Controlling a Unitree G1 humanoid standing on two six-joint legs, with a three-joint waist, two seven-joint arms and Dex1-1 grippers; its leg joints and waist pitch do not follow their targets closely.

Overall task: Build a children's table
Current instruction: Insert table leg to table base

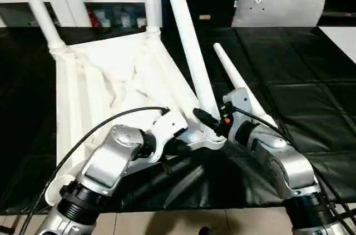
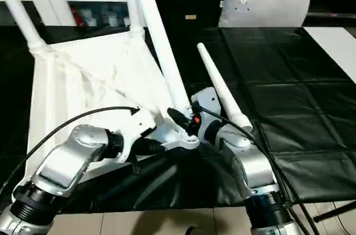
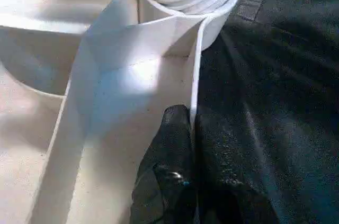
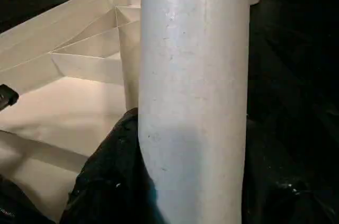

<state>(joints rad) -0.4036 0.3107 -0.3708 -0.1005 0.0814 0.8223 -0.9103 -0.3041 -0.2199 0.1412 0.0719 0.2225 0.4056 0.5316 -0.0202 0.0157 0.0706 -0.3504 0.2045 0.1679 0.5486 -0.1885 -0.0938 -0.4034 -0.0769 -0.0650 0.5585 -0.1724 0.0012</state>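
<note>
Two claws grip: left claw (image 3: 192,144) pinches the tabletop rim (image 3: 197,65), right claw (image 4: 185,181) clasps a leg (image 4: 193,75).

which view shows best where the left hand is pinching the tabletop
The left wrist view: the left hand is shut on the thin rim of the tabletop, just below the corner socket with its leg. The eye views show that hand from behind, its fingertips hidden. In the right wrist view that spot lies off to the lower left, at or past the edge.
</note>
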